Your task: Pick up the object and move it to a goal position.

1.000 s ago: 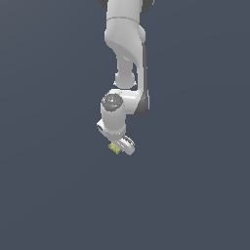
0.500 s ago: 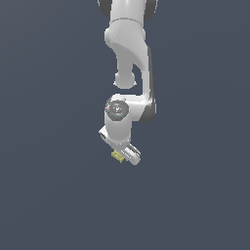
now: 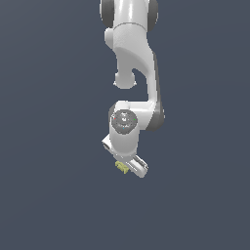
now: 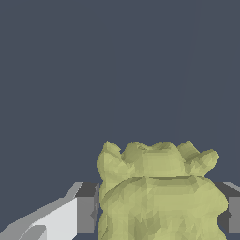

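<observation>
Exterior and wrist views. The gripper [image 3: 124, 168] is clenched on the object [image 3: 121, 167], a lumpy yellow-green piece filling the gap between the fingers [image 4: 85, 214]. Over the last second the arm has carried gripper and object lower in the exterior view; the grasp holds, so transport toward the goal appears under way

The white jointed robot arm [image 3: 132, 73] descends from the top centre of the exterior view to just below the middle. At its lower end sits the white gripper [image 3: 128, 167], with the tiny yellow-green blocky object [image 3: 121, 167] touching its lower left edge. In the wrist view the object [image 4: 159, 197] sits between the grey fingers [image 4: 85, 214].
</observation>
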Controlling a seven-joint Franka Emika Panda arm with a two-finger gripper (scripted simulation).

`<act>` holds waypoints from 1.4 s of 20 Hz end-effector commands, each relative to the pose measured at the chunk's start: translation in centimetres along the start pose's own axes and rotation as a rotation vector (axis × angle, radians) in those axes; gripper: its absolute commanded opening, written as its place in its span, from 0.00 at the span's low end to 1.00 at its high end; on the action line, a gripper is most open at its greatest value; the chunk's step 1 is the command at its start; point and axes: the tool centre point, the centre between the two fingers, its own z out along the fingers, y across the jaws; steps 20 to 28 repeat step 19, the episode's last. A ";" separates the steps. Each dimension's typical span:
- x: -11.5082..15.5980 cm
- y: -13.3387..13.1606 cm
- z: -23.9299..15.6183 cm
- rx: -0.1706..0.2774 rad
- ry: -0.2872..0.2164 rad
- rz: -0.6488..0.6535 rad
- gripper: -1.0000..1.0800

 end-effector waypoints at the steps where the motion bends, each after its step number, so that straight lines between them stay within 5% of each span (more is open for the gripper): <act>1: 0.6 -1.1 -0.3 0.000 0.000 0.000 0.00; 12: 2.2 -3.7 -0.9 0.000 0.000 0.000 0.00; 28: 2.4 -4.1 -1.0 0.000 0.000 0.001 0.00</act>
